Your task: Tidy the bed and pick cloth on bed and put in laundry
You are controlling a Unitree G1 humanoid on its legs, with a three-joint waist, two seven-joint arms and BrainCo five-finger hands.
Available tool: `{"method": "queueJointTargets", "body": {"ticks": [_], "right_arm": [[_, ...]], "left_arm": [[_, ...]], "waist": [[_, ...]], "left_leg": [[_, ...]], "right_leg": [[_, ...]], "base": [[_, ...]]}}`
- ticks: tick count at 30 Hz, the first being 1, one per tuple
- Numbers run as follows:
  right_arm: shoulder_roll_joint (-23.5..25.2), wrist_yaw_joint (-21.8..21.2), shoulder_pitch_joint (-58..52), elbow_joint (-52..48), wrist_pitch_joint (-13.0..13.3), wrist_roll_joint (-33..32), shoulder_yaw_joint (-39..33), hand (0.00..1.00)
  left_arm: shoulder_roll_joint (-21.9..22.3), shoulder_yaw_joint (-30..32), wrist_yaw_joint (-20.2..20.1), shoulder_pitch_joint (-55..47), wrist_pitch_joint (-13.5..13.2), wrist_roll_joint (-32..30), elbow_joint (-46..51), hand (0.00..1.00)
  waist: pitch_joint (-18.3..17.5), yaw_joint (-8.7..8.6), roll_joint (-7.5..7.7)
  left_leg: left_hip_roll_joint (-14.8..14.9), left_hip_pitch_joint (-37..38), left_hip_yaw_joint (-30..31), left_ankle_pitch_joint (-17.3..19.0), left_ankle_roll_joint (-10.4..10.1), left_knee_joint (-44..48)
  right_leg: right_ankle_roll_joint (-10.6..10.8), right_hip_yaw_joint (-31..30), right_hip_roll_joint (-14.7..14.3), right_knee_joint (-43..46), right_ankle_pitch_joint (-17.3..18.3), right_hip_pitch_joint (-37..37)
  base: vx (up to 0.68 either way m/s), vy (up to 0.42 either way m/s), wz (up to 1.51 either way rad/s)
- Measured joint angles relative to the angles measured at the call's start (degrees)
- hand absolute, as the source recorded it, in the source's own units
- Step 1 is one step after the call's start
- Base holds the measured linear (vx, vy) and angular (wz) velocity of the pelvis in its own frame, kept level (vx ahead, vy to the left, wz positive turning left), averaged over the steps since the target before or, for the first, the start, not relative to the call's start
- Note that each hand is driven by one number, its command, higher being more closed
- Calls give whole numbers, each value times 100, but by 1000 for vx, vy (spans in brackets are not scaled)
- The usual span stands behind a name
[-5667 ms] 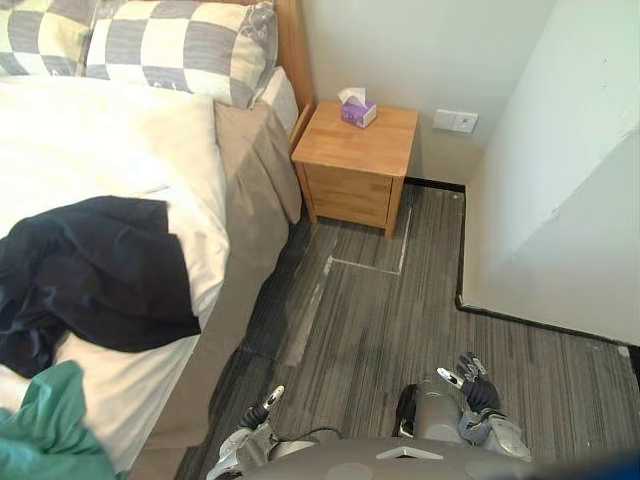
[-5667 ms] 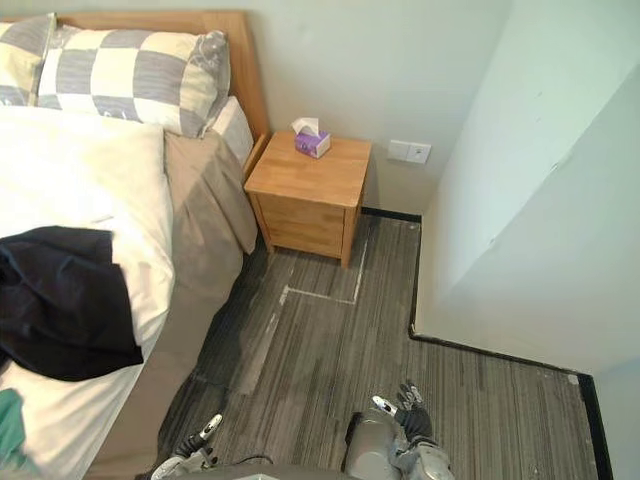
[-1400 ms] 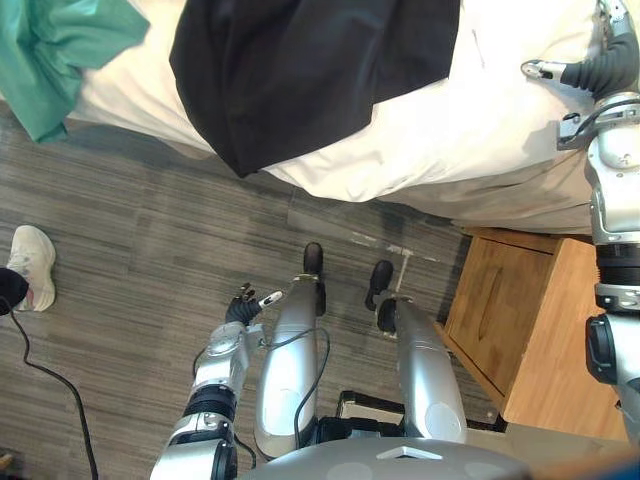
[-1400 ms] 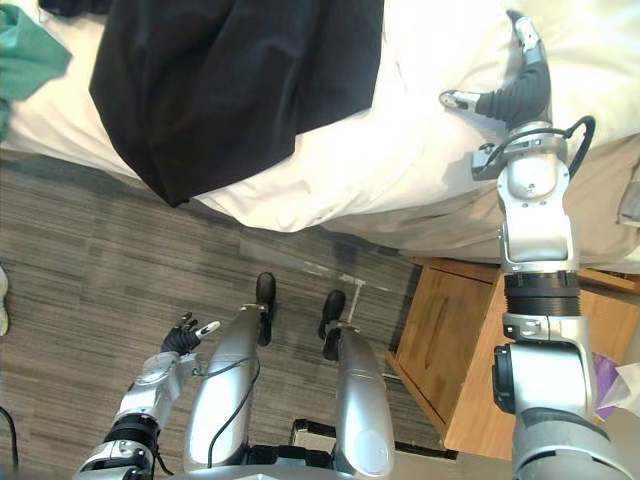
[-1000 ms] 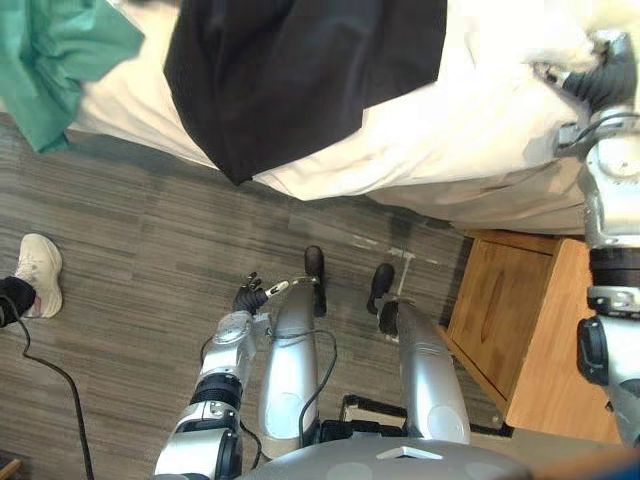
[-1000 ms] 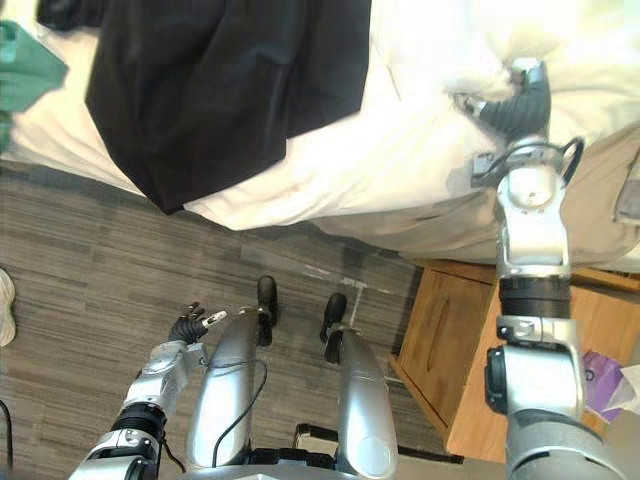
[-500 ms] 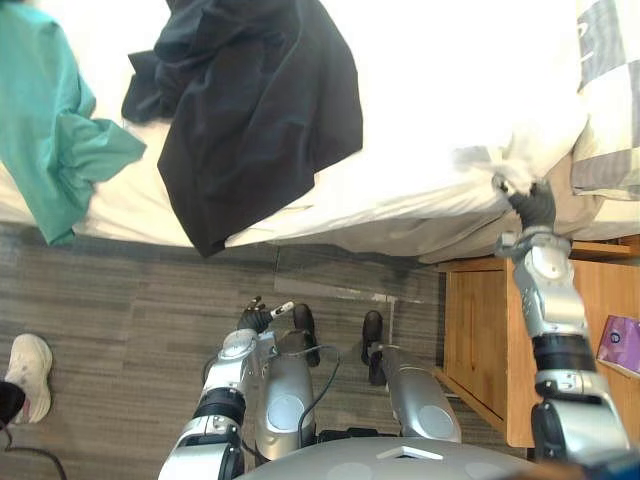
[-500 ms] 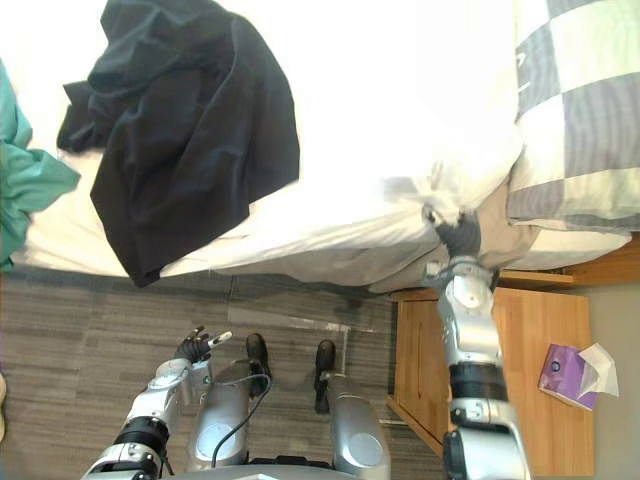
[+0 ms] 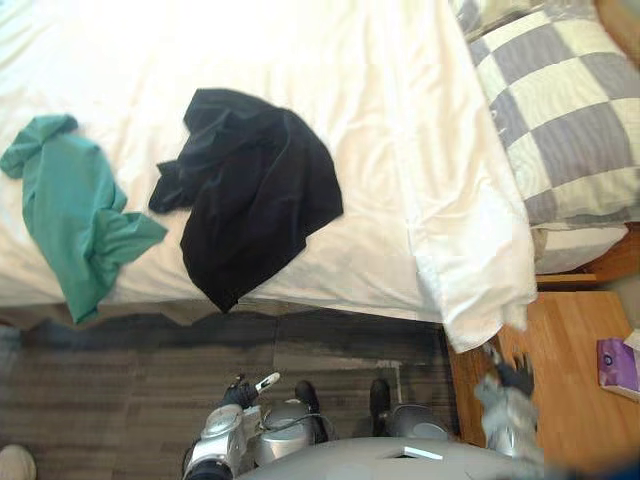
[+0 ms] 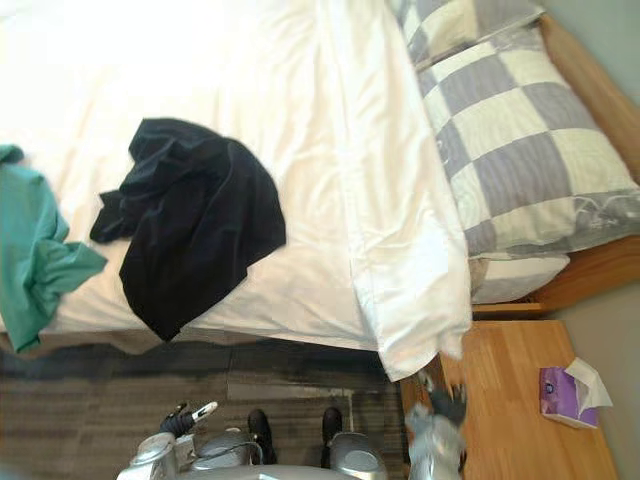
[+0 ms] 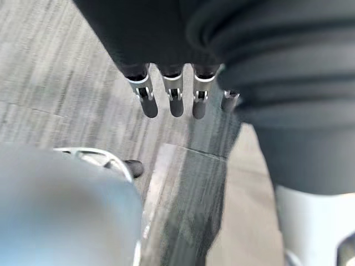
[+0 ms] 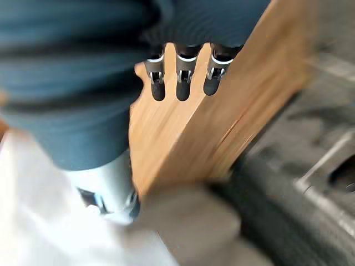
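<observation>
black cloth (image 9: 250,195) and green cloth (image 9: 75,215) on bed (image 9: 380,120). left hand (image 9: 240,393) low over floor (image 9: 110,385), fingers loose. right hand (image 9: 515,377) over nightstand (image 9: 575,385), fingers straight, empty.

We see a matt black cloth garment (image 9: 255,195) and a teal cloth garment (image 9: 70,215) on a smooth white fabric duvet (image 9: 400,120); the light wooden nightstand (image 10: 520,400) looks satiny.

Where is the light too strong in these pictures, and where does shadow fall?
Left eye view: the white duvet is washed out by glare toward its far side, its folds lost; a dark shadow band lies on the floor beside the duvet's near edge. Right eye view: the same glare; the black cloth shows its folds.
</observation>
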State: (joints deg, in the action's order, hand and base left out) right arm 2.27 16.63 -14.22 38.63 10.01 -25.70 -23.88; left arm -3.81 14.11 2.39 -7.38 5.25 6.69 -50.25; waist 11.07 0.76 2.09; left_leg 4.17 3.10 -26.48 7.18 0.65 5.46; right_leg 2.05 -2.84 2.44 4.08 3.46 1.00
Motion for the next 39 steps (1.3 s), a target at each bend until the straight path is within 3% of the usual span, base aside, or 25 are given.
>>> {"method": "queueJointTargets", "body": {"ticks": [6,8,9,12,15,19,24,26,27,29,31,33,36,39], "right_arm": [[4,160,-495,-26,327,-219,-539,0],[1,170,-466,-602,441,-136,-532,0],[-8,138,-461,-766,473,-82,-524,100],[-95,-206,-360,-1575,502,-33,-483,100],[-223,-768,-146,-2125,324,-63,-347,100],[-347,-1322,198,-2475,-185,-392,-53,100],[-632,-1734,1040,-2881,-708,-1594,258,100],[-830,-1764,1473,-3052,-794,-2082,251,100],[-1058,-1759,1926,-3261,-864,-2598,244,100],[-1206,-1747,2228,-3414,-899,-2810,214,100],[-1500,-1638,2823,-3698,-1052,-3206,163,100],[-1664,-1589,3202,-3960,-1115,-3425,128,100],[-1876,-1514,3724,-4401,-1113,-3737,126,100],[-2255,-1421,4294,-4719,-914,-4144,93,100]], "left_arm": [[129,291,-226,-135,-96,-161,-54,0],[130,287,-259,-190,-78,-159,-48,0],[128,286,-265,-222,-70,-159,-43,0],[88,273,-282,-323,60,-160,-30,0],[-8,141,-286,-562,195,-159,-8,0],[-193,-139,-273,-730,440,-141,94,0],[-335,-399,-237,-661,592,-55,222,0],[-346,-466,-234,-551,655,82,227,0],[-347,-559,-236,-402,681,193,261,0],[-328,-660,-237,-302,684,287,389,0],[-307,-861,-241,-24,641,405,421,0],[-304,-927,-240,213,505,531,432,0],[-319,-969,-216,599,266,781,469,0],[-170,-1007,-165,1057,66,977,621,0]], "waist": [[-299,-47,58],[-373,-32,64],[-427,-29,63],[-497,13,78],[-567,22,114],[-505,30,161],[-182,43,152],[19,48,128],[262,51,-4],[444,57,-108],[764,113,-324],[988,168,-410],[1304,181,-413],[1677,161,-415]], "left_leg": [[-112,542,-143,-109,-94,-534],[-166,719,-125,-197,-102,-751],[-175,739,-121,-207,-102,-782],[-225,920,-88,-240,-107,-946],[-256,1001,-68,-274,-55,-991],[-297,986,84,-303,-24,-998],[-301,457,252,-128,-17,-588],[-289,198,300,-70,18,-347],[-255,-168,339,5,63,-65],[-219,-448,341,58,90,134],[-183,-904,342,33,172,404],[-151,-1188,337,23,187,525],[-82,-1707,360,28,198,816],[-46,-2401,488,58,242,1236]], "right_leg": [[49,-43,8,11,146,244],[54,15,23,-3,187,360],[50,22,27,-4,192,361],[49,61,43,-15,192,526],[76,75,56,-21,210,582],[82,202,93,-14,213,583],[91,207,171,94,219,270],[90,209,189,199,214,59],[85,217,193,309,200,-205],[82,217,201,404,190,-419],[77,226,243,635,195,-875],[46,255,250,816,227,-1196],[6,304,258,1264,359,-1778],[-33,372,311,1885,559,-2527]], "base": [[-1,15,-10],[-4,-4,10],[10,-1,6],[20,4,6],[40,0,3],[20,-14,14],[-57,1,14],[-87,9,17],[-93,0,13],[-61,-1,8],[-61,3,6],[-30,-23,7],[-16,-47,15],[-44,-59,27]]}}
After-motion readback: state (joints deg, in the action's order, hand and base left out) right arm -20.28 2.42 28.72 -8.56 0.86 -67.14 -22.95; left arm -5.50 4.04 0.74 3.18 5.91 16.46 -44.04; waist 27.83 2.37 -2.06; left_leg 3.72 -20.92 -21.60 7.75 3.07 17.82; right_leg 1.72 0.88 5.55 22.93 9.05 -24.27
